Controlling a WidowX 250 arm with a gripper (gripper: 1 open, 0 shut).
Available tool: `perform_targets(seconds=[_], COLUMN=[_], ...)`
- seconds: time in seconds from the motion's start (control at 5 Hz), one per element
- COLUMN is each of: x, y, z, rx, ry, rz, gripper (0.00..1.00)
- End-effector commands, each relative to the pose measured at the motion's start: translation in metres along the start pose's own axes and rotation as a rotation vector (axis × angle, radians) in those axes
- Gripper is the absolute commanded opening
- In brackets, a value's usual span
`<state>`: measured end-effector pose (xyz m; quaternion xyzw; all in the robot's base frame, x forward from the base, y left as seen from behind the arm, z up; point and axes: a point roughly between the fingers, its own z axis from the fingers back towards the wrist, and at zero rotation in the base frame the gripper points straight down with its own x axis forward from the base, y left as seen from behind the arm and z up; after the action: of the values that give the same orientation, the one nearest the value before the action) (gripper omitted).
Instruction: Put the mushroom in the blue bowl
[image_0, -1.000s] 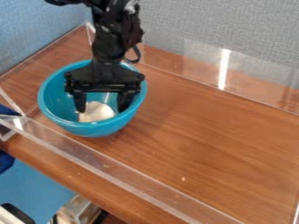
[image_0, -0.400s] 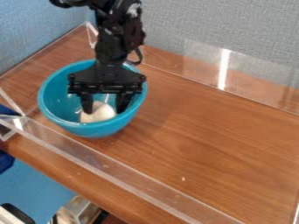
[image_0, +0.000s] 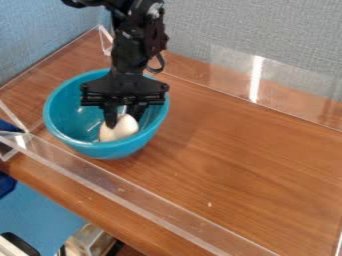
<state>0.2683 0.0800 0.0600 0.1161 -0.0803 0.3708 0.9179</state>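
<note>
camera view: single high-angle look down onto a wooden tabletop, robot arm coming in from the top left.
left edge: clear plastic wall (image_0: 27, 85) runs along the table's left side; a small patch of blue shows just outside it, low on the left.
blue bowl (image_0: 74, 138): glossy turquoise, deep, sits on the table at the left, close to the clear wall. upright, rim facing up.
mushroom (image_0: 116, 128): cream-white, lying inside the blue bowl on its floor, toward the right half of the bowl. it sits directly under the pincer.
gripper (image_0: 120, 113): black, pointing steeply down into the bowl, crossbar roughly level with the bowl rim. fingers (image_0: 107, 115) angle inward and bracket the top of the mushroom, partway drawn together. cannot tell whether they are actually pinching it or just beside it; contact is hidden by the fingers themselves.
arm (image_0: 134, 35): black, rises from the gripper up and out of the top of the picture.
table (image_0: 227, 140): brown wood grain, bare to the right of the bowl.
front wall (image_0: 147, 205): clear plastic strip along the near edge of the table.
back right: another clear plastic panel (image_0: 287, 85) stands at the far side, in front of a grey-blue backdrop (image_0: 254, 30).
</note>
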Motion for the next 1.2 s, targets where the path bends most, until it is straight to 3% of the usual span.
perform_targets(seconds=[0.0, 0.6, 1.0], x=[0.008, 0.009, 0.000], y=[-0.001, 0.005, 0.009], z=[0.000, -0.028, -0.043], rx=[-0.007, 0.034, 0.064], ry=[-0.014, 0.005, 0.018], rz=[0.017, 0.042, 0.048], gripper=[0.00, 0.00, 0.00])
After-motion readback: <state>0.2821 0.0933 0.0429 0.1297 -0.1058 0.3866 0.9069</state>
